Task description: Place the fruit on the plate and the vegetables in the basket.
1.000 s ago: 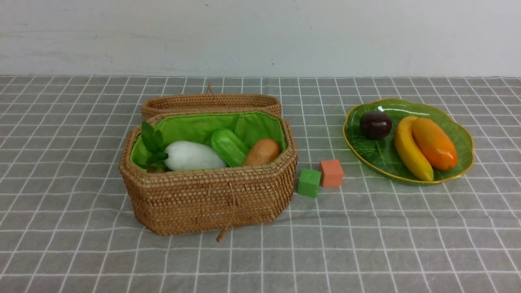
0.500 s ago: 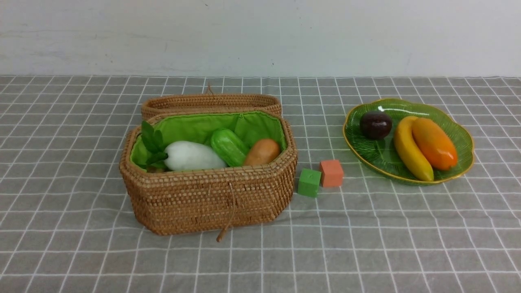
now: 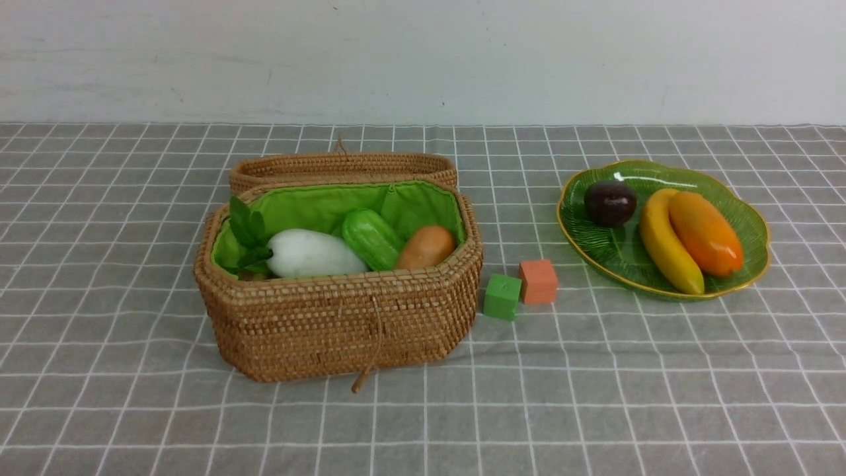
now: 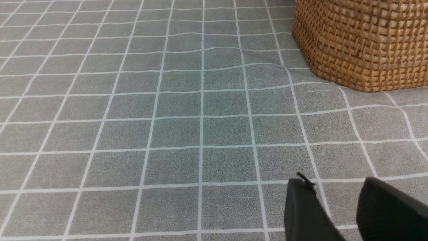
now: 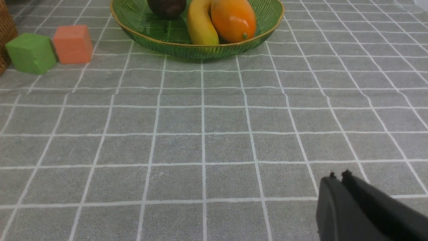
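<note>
Front view: yellow curved banana [image 3: 667, 244], orange oval mango [image 3: 704, 233] and dark round fruit [image 3: 609, 203] lie on the green glass plate [image 3: 750, 218], frame right; white radish [image 3: 314, 254], green cucumber [image 3: 371, 238] and brown potato [image 3: 426, 246] sit in the woven wicker basket [image 3: 337, 324], centre-left. Left hand [image 4: 334, 209] is parted and empty; right hand [image 5: 339, 182] is clenched, empty. Risk: a low sweep could nudge the basket.

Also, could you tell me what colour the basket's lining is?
Bright green lining, clearest in the front view.

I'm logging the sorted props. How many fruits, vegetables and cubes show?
Fruit on the plate: 3 (banana, mango, dark fruit)
Vegetables in the basket: 3 visible (radish, cucumber, potato)
Cubes: 2 (green cube, orange cube)
Total: 8
</note>
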